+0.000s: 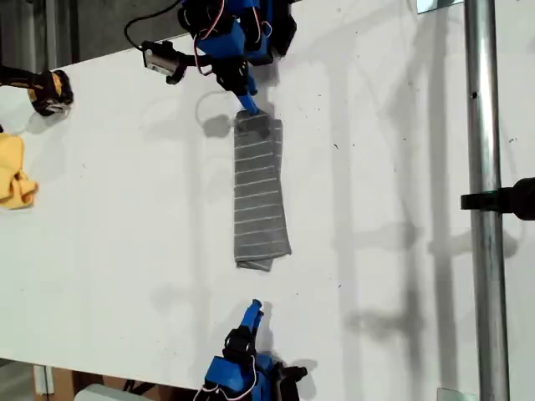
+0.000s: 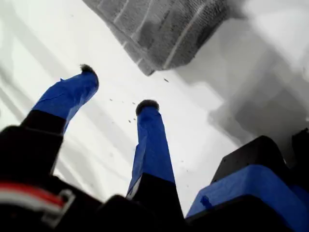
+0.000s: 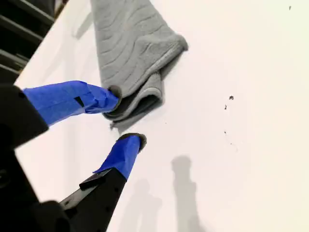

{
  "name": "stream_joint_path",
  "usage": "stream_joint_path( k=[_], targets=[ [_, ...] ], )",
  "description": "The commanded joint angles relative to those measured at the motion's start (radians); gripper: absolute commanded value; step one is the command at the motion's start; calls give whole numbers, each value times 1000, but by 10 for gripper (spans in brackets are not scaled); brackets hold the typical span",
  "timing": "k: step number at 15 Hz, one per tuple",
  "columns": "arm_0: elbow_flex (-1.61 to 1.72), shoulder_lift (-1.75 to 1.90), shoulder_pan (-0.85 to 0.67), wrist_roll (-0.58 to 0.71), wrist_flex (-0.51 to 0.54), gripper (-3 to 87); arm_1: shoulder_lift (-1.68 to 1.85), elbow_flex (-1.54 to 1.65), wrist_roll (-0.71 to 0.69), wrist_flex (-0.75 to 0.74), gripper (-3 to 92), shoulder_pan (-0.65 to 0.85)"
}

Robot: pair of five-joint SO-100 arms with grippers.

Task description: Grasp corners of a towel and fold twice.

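White tabletop (image 1: 109, 251): towel (image 1: 261, 196) lies folded narrow; my first hand (image 2: 116, 89) waits released, my second hand (image 3: 126, 116) spread at its end. Next, lengthwise fold.

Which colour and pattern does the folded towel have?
The towel is dark grey with thin pale stripes; the exterior view shows this best.

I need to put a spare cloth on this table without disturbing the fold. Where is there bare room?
The widest bare patch lies between the towel and the metal pole on the exterior view's right. Another lies between the towel and the yellow cloth on its left. It is crowded at the towel's ends, where my second gripper hovers above it and my first gripper hovers close.
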Motion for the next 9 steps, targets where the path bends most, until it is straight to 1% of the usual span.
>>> stream_joint_path(
  k=[1,2,4,7,8,9],
  targets=[
    [37,155,26,-23,35,136,-12,11,26,-15,211,23],
    [58,155,29,-32,38,135,-12,14,26,-20,208,28],
    [83,155,32,-44,40,134,-132,11,48,-57,208,38],
    [100,155,51,-60,40,130,-347,38,54,-224,208,115],
    [101,155,58,-61,40,130,-494,5,60,-253,208,150],
    [103,155,67,-69,40,129,-621,-37,52,-318,208,164]
  ],
)
